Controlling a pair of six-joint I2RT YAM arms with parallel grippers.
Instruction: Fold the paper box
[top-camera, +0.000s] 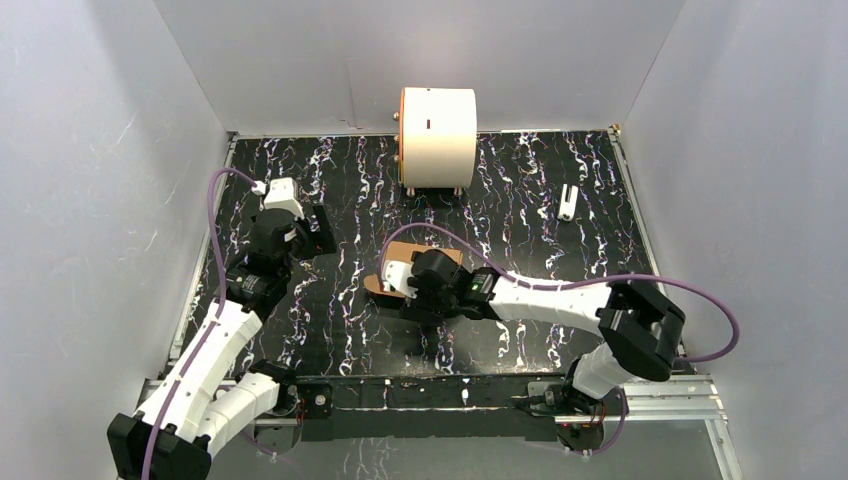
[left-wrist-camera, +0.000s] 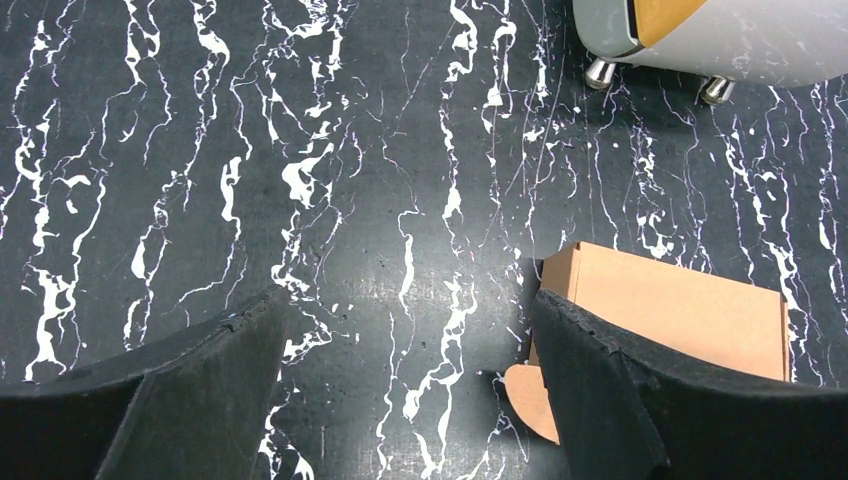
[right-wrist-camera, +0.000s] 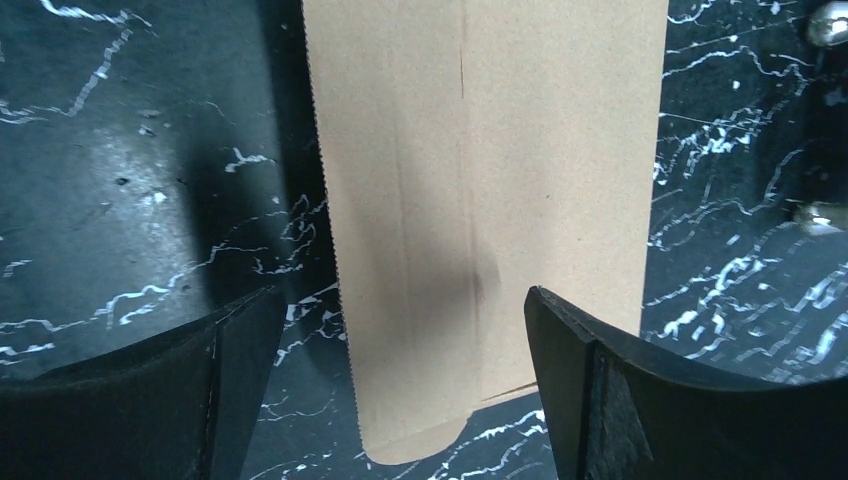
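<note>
The paper box (top-camera: 408, 250) is plain brown cardboard and stands partly folded up on the black marbled table near the centre, largely covered by my right gripper (top-camera: 393, 284). In the right wrist view the box (right-wrist-camera: 500, 170) fills the space ahead, its rounded flap end between the open jaws of my right gripper (right-wrist-camera: 400, 390), which hold nothing. My left gripper (top-camera: 318, 231) is open and empty to the left of the box. In the left wrist view the box (left-wrist-camera: 670, 305) and a rounded tab (left-wrist-camera: 528, 395) show beside the right finger (left-wrist-camera: 600, 390) of my left gripper (left-wrist-camera: 410, 400).
A large white cylinder with an orange rim (top-camera: 437, 135) stands on small feet at the back centre; it also shows in the left wrist view (left-wrist-camera: 720, 35). A small white object (top-camera: 568, 202) lies at the back right. White walls enclose the table.
</note>
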